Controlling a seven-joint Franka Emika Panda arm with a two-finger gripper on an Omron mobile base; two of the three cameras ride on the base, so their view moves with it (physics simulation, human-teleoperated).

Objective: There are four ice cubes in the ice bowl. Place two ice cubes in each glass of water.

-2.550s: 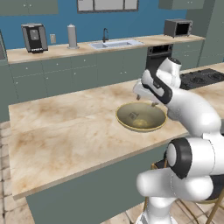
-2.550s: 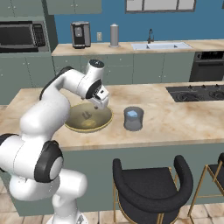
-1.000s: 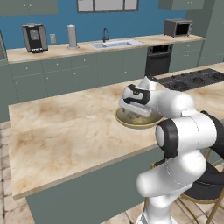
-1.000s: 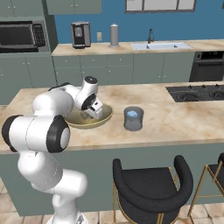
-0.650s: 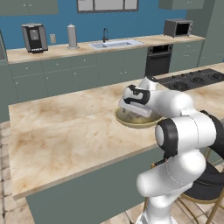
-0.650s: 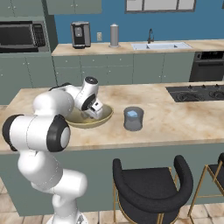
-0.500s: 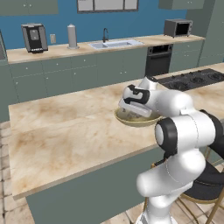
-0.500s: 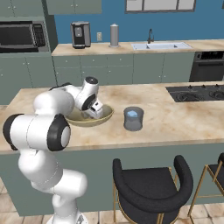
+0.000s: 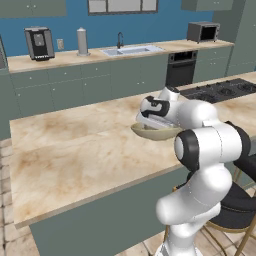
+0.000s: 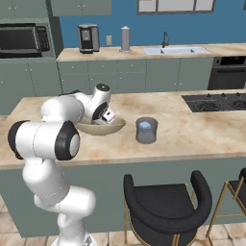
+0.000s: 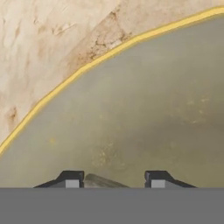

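The counter point(image 9: 75, 150) carries everything here. On it, in the right base view, the bowl point(image 10: 115, 126) sits at about 9 o'clock from the 1 glass point(image 10: 146, 130) I can see, the 2 close together but not touching. The arm reaches down into the bowl, the gripper point(image 11: 113, 179) low over its olive floor.

In the hand view the brassy rim sweeps from 8 o'clock up to 2 o'clock, with bare counter beyond it at 11. The 2 fingertips point(image 11: 70, 180) rise at 6 o'clock with a gap between them, and a pale sliver, probably a cube point(image 11: 103, 182), lies in that gap nearer the 7 o'clock tip. It is mostly cut off, so I cannot tell whether the tips are touching it or only flanking it. The jaws are part-way in, neither wide apart nor clenched.

The next move turns on this: the cube lies straight ahead between the tips, so closing should catch it, and the glass waits at 3 o'clock from the bowl in the right base view. A pale blue cube shows in that glass.
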